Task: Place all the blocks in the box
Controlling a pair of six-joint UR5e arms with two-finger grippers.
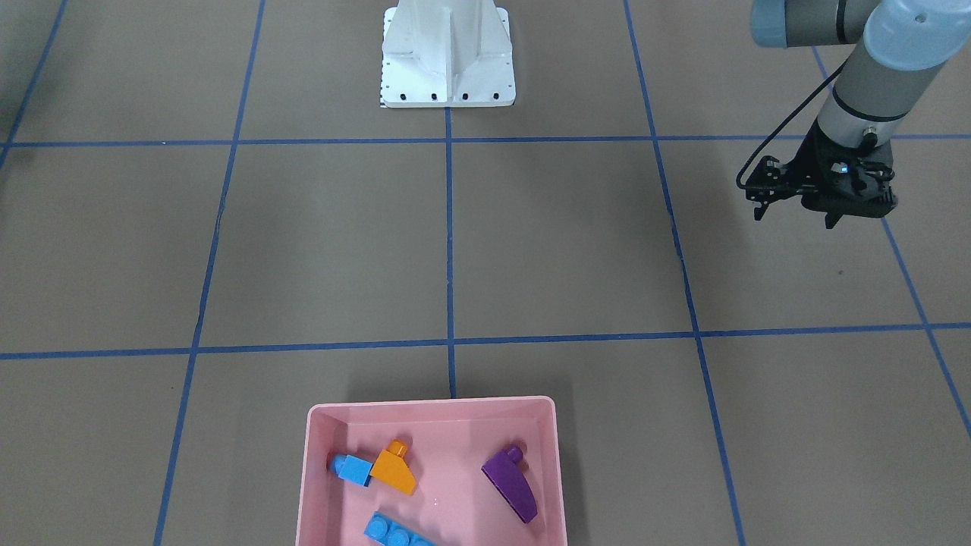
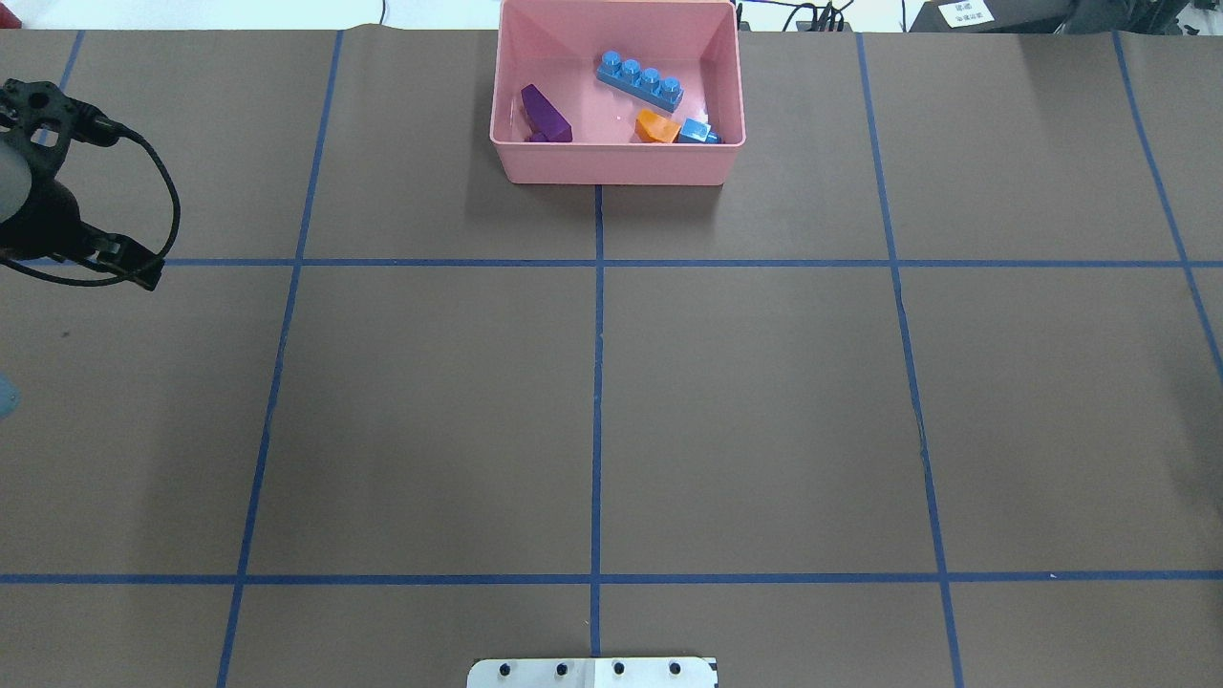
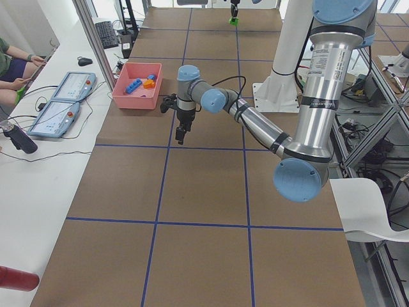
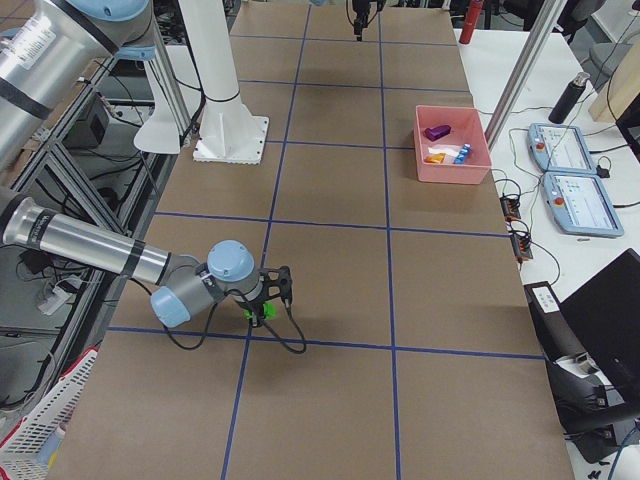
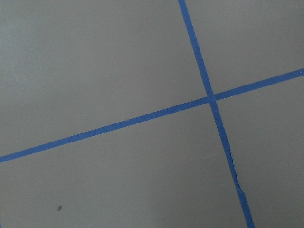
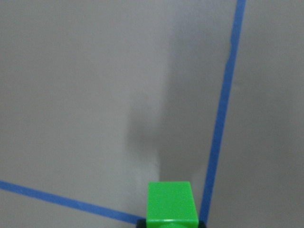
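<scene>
Grasping green block [image 6: 171, 202] with right tool [image 4: 268, 303], lower left; left tool [image 1: 833, 212] at upper right, wide open.

the near arm reaches out over the brown table [image 3: 204, 192], its left gripper [image 3: 181, 135] pointing down above a blue tape line, nothing in it. just beyond stands the pink box [image 3: 131, 101], with a blue block [image 3: 133, 85] and an orange block [image 3: 149, 83] inside. far off, the right gripper [image 3: 234, 13] hangs with a green block [image 3: 234, 21] at its tip. a seated person [image 3: 9, 61] and two tablets [image 3: 64, 102] are at the side bench.
</scene>
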